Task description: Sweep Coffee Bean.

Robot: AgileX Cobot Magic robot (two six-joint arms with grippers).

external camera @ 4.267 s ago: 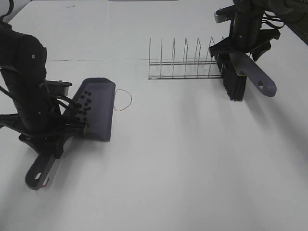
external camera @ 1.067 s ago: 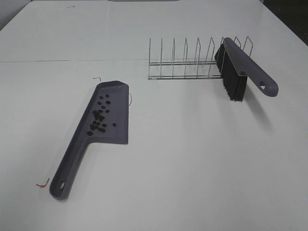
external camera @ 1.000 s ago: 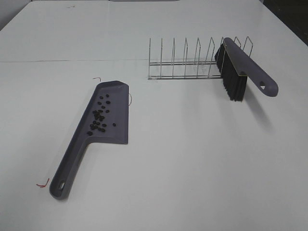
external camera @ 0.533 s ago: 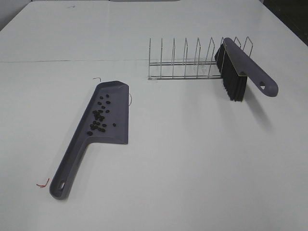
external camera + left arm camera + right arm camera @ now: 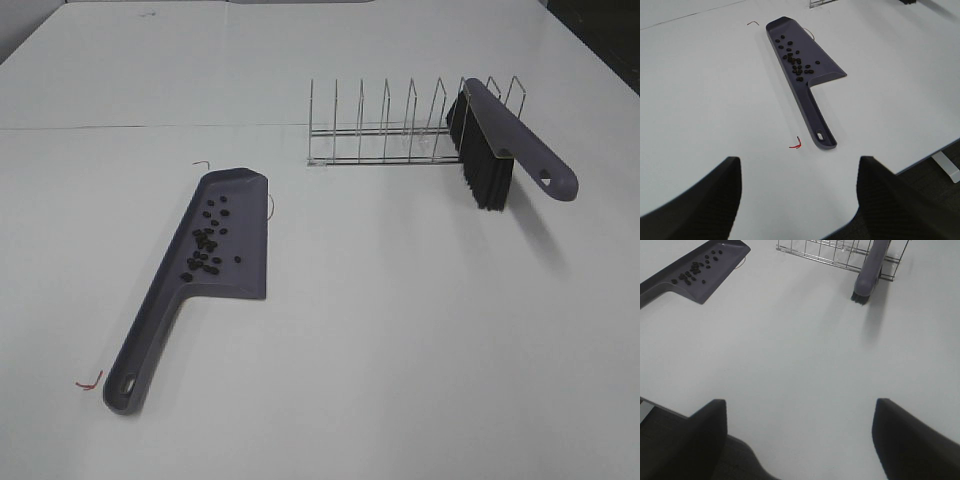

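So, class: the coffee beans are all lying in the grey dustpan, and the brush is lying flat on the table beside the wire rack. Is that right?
Not quite. The coffee beans are in the grey dustpan, but the brush is not lying flat on the table: it stands at the end of the wire rack, bristles down and handle sticking up and out. The exterior high view shows this.

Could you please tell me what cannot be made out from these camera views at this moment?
- Both grippers: absent from the high view; the left gripper and right gripper show only dark finger blurs, wide apart.
- The tiny dark coffee beans in the grey plastic dustpan: too small and clustered to count exactly.
- The grey-handled black-bristled brush at the wire rack: whether bristles touch the table is unclear.
- The thin red wire loop: mostly hidden behind the dustpan.
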